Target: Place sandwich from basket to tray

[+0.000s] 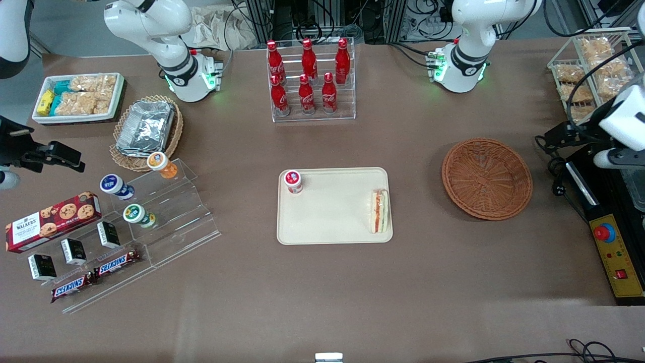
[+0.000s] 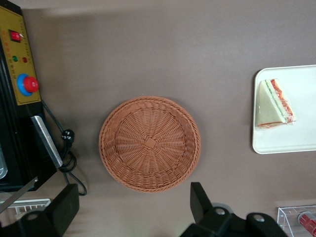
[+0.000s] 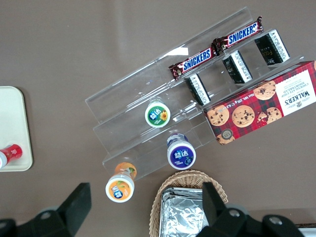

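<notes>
The sandwich [image 1: 379,210] lies on the tray [image 1: 332,222]; the basket [image 1: 487,178] is empty. The gripper [image 2: 133,210] hovers above the basket with jaws spread, holding nothing, so the task looks done.

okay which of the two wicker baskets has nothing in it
The reddish-brown basket beside the tray holds nothing; the tan basket holds foil containers. The open gripper hangs above the reddish-brown one.

Desk [image 1: 322,302] covered in plain brown matte cloth, faint creases, soft even overhead light. Farther from front camera than desk: tangled black cables [image 1: 322,15], metal frame legs, crumpled beige cloth [image 1: 216,27]. Yellow-and-black control box [image 1: 617,259] with red button at working arm's end.
</notes>
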Action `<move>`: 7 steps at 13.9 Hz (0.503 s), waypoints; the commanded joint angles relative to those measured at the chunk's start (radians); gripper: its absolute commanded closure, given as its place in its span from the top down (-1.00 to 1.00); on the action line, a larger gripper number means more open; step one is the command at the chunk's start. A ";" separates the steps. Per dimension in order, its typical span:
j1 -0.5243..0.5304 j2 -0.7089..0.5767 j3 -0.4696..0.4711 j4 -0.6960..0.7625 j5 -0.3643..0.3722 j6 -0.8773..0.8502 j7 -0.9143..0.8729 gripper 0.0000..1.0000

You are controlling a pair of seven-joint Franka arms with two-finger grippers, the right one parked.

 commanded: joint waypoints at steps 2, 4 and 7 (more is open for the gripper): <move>0.007 -0.008 -0.006 0.009 -0.015 -0.007 0.018 1.00; 0.007 -0.005 -0.006 0.009 -0.015 -0.006 0.016 1.00; 0.007 -0.007 -0.008 0.009 -0.013 -0.007 0.013 1.00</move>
